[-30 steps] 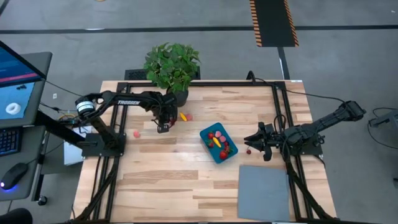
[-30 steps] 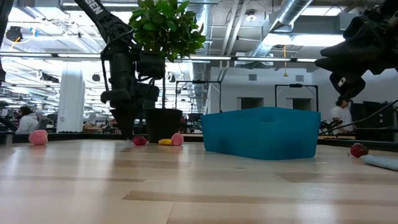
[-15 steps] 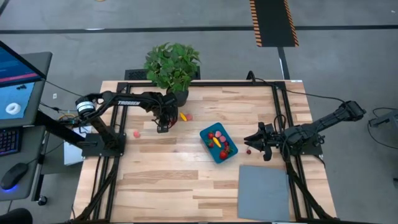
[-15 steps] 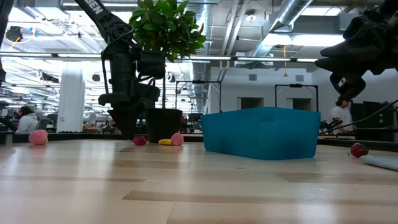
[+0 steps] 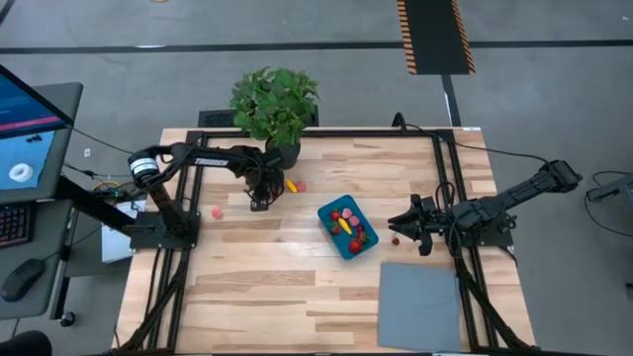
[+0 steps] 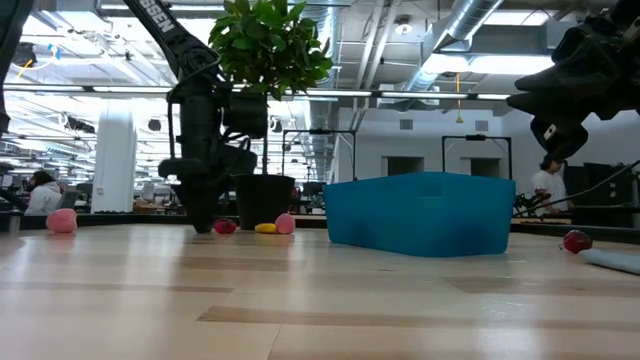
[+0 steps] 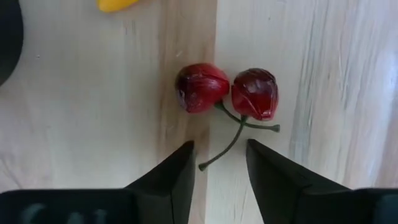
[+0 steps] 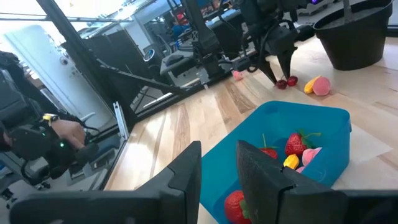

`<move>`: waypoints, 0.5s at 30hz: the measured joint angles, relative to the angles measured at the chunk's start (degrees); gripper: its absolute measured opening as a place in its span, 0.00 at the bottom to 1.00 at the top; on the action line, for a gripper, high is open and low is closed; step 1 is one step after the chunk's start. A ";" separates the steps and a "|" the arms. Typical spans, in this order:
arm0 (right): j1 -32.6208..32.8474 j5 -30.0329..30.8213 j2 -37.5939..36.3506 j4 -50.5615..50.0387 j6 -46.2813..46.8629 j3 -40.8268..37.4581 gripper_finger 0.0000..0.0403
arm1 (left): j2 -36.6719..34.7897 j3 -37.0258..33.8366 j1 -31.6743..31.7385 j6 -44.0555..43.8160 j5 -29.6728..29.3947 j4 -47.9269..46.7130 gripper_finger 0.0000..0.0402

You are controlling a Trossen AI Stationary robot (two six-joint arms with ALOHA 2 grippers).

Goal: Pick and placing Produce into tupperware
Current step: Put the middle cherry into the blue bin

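I see even overhead light, soft shadows on table [image 5: 297,287]. Ceiling lamps [image 6: 470,62] glare in low view; background soft.

Two matte black jointed arms [image 5: 213,156], white lettering on the left one, each ending in tapered black jaws.

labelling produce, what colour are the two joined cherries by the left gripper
Dark red cherries with a green stem, clearest in the left wrist view.
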 joint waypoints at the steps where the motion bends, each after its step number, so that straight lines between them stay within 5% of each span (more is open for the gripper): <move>1: 0.00 0.00 0.01 -0.01 0.00 0.00 0.30 | 0.36 0.25 0.00 -0.02 -0.10 -0.16 0.31; 9: 0.00 0.00 0.07 -0.21 0.07 -0.01 0.30 | 1.07 4.64 -0.02 0.08 0.52 -4.97 0.04; 15: 0.00 0.00 0.07 -0.41 0.07 0.00 0.30 | 0.94 7.50 -1.12 -1.12 0.29 -10.86 0.01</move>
